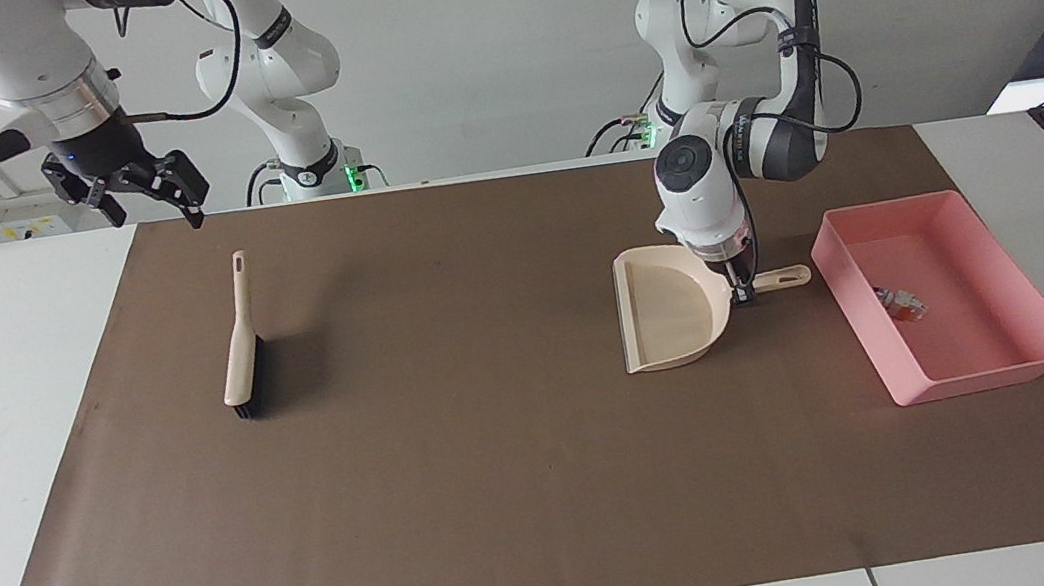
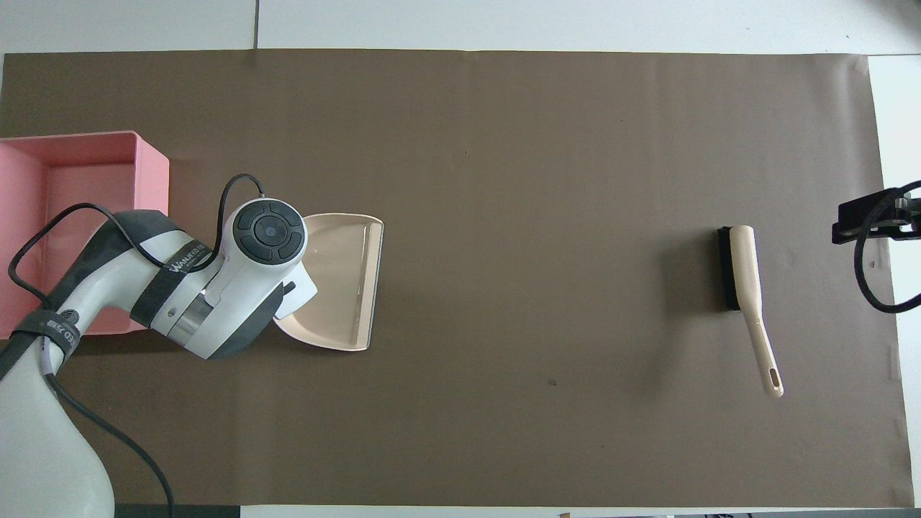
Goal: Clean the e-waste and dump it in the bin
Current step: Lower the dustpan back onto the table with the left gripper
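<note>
Cream brush (image 1: 239, 349) flat on brown mat (image 1: 509, 496), white table (image 1: 2, 402) beneath.
</note>
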`<state>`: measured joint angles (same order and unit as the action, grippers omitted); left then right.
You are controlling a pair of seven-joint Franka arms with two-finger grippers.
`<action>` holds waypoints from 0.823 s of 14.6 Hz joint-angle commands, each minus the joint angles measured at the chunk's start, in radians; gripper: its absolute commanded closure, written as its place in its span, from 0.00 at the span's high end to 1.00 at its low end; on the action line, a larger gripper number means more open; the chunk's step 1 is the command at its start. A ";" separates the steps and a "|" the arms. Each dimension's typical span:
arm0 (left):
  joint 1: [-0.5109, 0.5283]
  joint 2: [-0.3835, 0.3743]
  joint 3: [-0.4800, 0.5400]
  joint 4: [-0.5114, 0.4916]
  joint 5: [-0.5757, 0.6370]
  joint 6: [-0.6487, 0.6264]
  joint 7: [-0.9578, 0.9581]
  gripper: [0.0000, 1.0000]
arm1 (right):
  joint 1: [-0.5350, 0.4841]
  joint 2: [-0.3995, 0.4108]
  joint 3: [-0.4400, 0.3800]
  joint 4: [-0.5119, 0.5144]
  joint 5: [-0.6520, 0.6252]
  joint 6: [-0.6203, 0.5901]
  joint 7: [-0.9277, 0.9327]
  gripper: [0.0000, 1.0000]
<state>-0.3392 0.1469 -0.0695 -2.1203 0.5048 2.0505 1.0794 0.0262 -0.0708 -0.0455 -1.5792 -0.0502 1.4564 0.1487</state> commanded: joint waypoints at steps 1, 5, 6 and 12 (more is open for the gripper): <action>-0.026 -0.009 0.016 -0.009 -0.017 0.008 -0.012 0.27 | -0.003 -0.006 -0.004 -0.001 0.019 -0.008 -0.037 0.99; -0.014 -0.079 0.017 -0.001 -0.051 -0.053 -0.048 0.58 | 0.000 -0.020 -0.004 -0.031 0.021 0.016 -0.035 0.99; -0.011 -0.096 0.019 -0.001 -0.063 -0.084 -0.091 0.69 | 0.001 -0.020 -0.004 -0.034 0.021 0.024 -0.034 0.99; 0.100 -0.188 0.019 0.000 -0.156 -0.139 -0.397 0.98 | 0.003 -0.020 -0.004 -0.033 0.021 0.025 -0.032 0.99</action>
<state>-0.2854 -0.0054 -0.0505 -2.1103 0.4103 1.9213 0.7375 0.0314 -0.0709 -0.0454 -1.5865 -0.0490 1.4610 0.1337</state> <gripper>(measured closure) 0.022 0.004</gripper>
